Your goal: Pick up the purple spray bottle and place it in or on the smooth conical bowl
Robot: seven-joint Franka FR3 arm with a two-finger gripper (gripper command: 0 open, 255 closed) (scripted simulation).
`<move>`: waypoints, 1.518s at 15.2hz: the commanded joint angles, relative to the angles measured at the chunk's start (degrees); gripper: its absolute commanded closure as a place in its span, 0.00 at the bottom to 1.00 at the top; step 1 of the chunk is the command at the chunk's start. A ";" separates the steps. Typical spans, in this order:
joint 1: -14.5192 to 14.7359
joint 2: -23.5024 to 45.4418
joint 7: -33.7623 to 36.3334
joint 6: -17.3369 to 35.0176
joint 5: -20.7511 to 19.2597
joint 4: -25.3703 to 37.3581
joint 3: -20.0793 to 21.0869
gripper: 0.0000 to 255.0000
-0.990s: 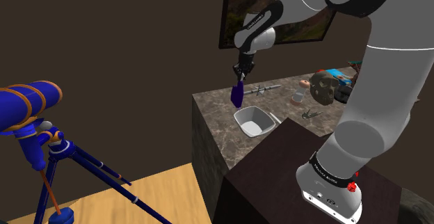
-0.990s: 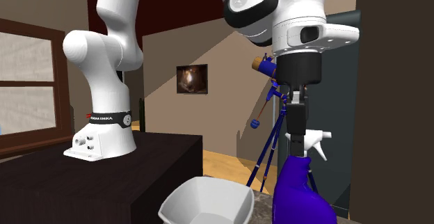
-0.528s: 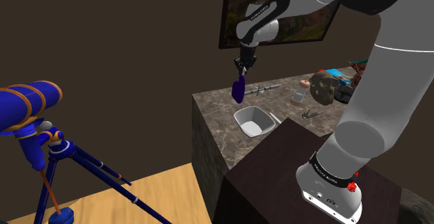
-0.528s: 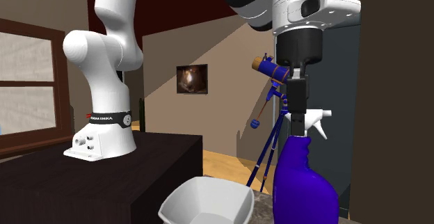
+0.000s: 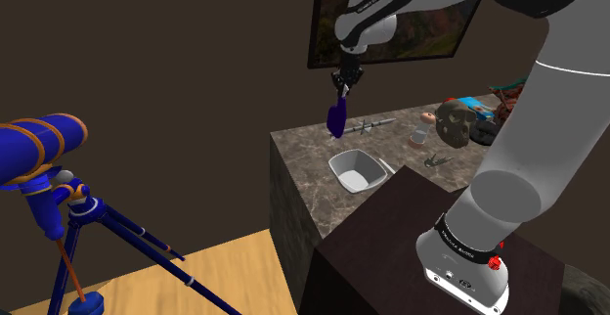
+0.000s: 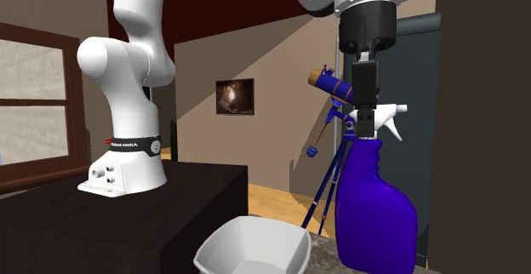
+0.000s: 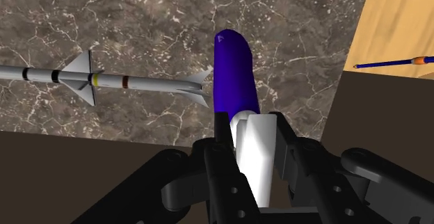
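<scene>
Clamped on the white trigger head of the purple spray bottle, one black finger pressed to each side of it in the wrist view. Part of the gripper, pointed straight down from the white arm.

Below, a white-veined stone counter, ending at an edge with a wooden floor beyond. On that counter, a white bowl with sloping sides, near the corner next to the dark stand. Past the bowl, a grey toy missile with fins, lying flat. Farther along, toward the shoulder view's right, a heap of small odds and ends, too jumbled to name. Behind the counter, a dark brown wall with a framed picture. At the shoulder view's left, a blue telescope with orange bands on a blue tripod, standing on the floor. In the second exterior view, a window at the left.

Back to the grip: bottle hanging upright under the gripper, purple body down, off the counter, nozzle toward the second exterior view's right. Placed in the shoulder view between bowl and missile, a little beyond the bowl rather than over it. Seen from the wrist, base over bare counter, just right of the missile's tail fins.
</scene>
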 commanded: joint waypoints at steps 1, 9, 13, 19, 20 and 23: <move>0.13 -0.97 0.25 -1.59 -0.25 0.63 -0.01 1.00; 0.41 -5.66 0.91 -6.49 -1.37 0.92 -0.14 1.00; 0.72 -15.06 2.45 -8.08 -3.59 -6.74 0.01 1.00; 0.33 -29.31 4.53 -12.91 -6.22 -16.08 1.07 1.00; 0.20 -31.70 4.81 -13.99 -6.53 -17.39 1.31 1.00; -0.24 -38.88 5.50 -17.70 -7.22 -20.88 2.13 1.00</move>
